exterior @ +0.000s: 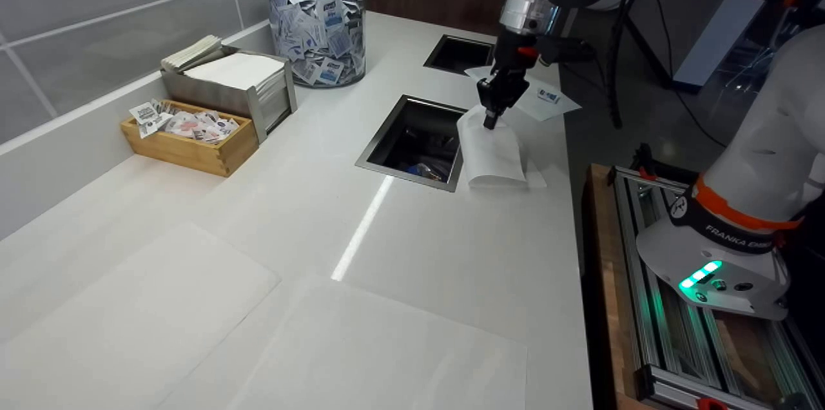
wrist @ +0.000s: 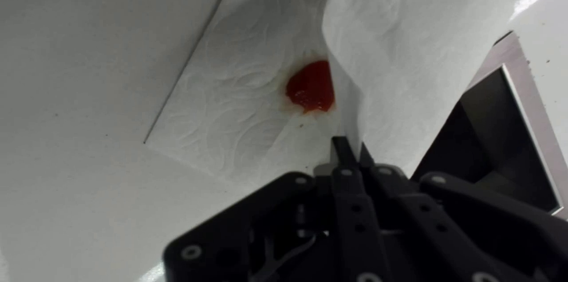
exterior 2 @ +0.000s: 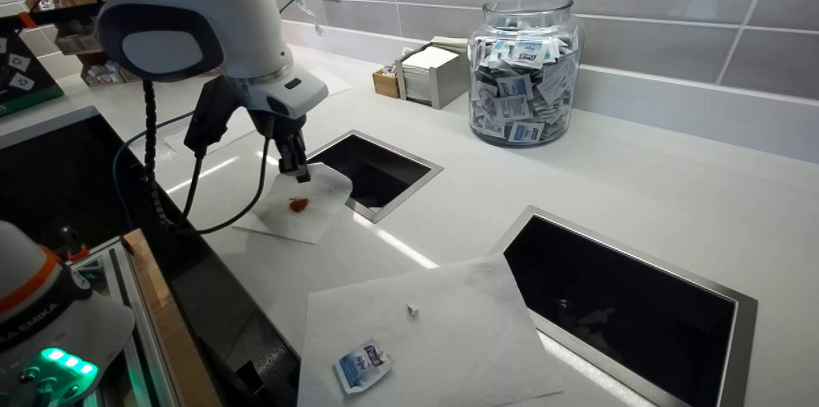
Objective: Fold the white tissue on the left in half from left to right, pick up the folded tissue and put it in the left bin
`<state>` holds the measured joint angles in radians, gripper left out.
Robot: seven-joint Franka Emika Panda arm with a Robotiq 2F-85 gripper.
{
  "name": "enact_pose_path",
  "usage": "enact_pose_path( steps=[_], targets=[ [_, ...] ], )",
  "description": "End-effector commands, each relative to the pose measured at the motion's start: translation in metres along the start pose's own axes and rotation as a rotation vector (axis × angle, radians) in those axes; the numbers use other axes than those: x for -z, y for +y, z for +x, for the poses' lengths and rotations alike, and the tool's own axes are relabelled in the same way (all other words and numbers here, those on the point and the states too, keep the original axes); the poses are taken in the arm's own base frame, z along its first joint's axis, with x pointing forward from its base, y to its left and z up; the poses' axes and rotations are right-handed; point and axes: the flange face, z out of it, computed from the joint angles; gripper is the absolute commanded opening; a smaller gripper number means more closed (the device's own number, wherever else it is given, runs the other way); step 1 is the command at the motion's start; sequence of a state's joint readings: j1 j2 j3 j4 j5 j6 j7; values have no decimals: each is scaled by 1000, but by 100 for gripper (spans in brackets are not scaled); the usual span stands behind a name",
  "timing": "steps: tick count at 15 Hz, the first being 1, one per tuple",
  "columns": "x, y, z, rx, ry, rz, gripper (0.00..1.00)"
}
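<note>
Nearest in an exterior view, a flat white paper sheet [exterior 2: 448, 336] bearing a blue-and-white packet [exterior 2: 363, 366] partly hides a rectangular steel-rimmed black bin [exterior 2: 742, 343]. Beyond, a black two-fingered gripper [exterior 2: 297, 175] clamps the edge of a red-stained white tissue [exterior 2: 318, 210], partly hiding the steel-rimmed left bin [exterior 2: 411, 191], contents mostly too dark to name. Behind, printed packets [exterior 2: 514, 84] crowd a clear glass jar [exterior 2: 528, 10].

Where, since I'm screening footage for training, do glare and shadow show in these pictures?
In both exterior views, glare streaks the white counter; in the wrist view, a shadow dims the upper part of the white tissue, and glare shines near the upper right corner.
</note>
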<state>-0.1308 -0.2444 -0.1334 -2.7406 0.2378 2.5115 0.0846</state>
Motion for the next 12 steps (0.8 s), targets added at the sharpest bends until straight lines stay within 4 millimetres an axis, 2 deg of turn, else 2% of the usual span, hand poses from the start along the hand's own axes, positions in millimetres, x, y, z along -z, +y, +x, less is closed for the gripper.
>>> enact_pose_path(
  steps=[1, 12],
  targets=[
    [-3, 11, -1, -14, -19, -21, 0],
    [-18, 31, 2, -33, -55, -116, 0]
  ],
)
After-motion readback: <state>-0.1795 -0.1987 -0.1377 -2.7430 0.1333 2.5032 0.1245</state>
